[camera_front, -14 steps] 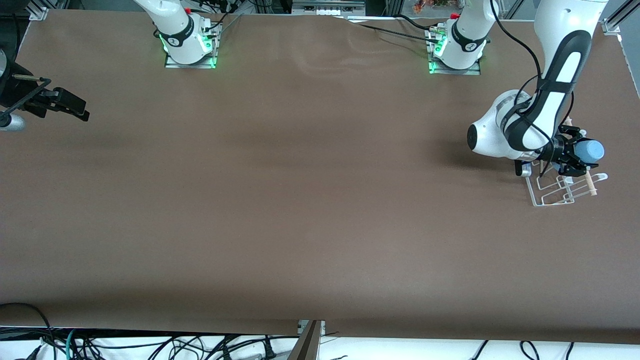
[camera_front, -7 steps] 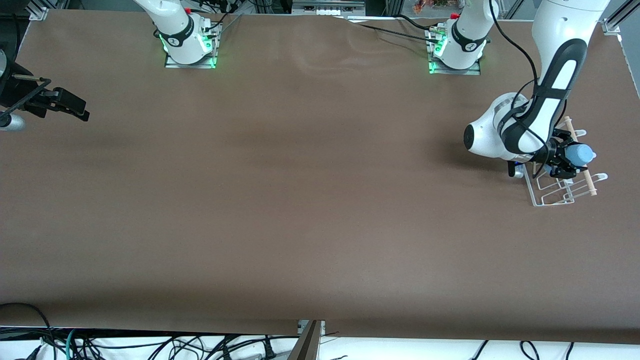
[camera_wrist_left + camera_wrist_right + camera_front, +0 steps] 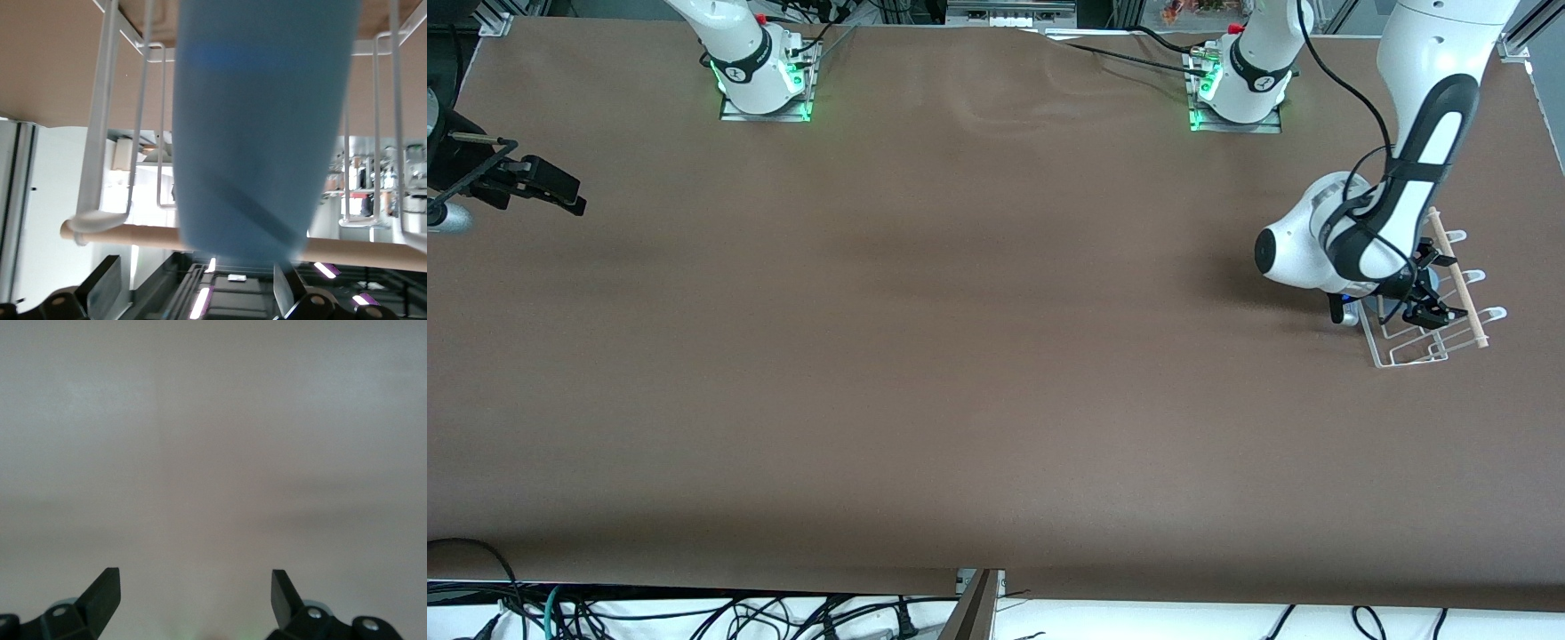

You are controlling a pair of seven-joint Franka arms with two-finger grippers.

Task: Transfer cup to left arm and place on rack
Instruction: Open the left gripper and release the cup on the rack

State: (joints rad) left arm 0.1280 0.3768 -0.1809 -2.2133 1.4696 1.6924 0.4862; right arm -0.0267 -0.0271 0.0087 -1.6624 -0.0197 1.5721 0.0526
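In the front view, your left arm's black two-finger gripper (image 3: 1430, 311) has come down into the small white wire rack (image 3: 1405, 356), which sits on the brown table (image 3: 960, 356) at the left arm's end, its light wooden rod (image 3: 1458, 280) running along the edge. A second ago that gripper hung higher over the rack, and the small light-blue plastic tumbler (image 3: 260, 133) stuck out plainly past its fingers. Half a second ago it was already lower. Now the arm and the gripper cover the tumbler almost entirely from this camera. Your right arm waits as before: its black gripper (image 3: 569, 197) stays over the table's edge at the right arm's end, unmoved across all three front pictures. In the left wrist view the tumbler fills the middle, lying among the rack's white wire loops with the wooden rod crossing close by its end. The left gripper's fingers (image 3: 107, 280) stand spread wide. There is a clear gap between one finger and the tumbler's side, so you are not pinching it. In the right wrist view you see only bare table under the right gripper (image 3: 193, 587), its two fingers well apart and holding nothing.
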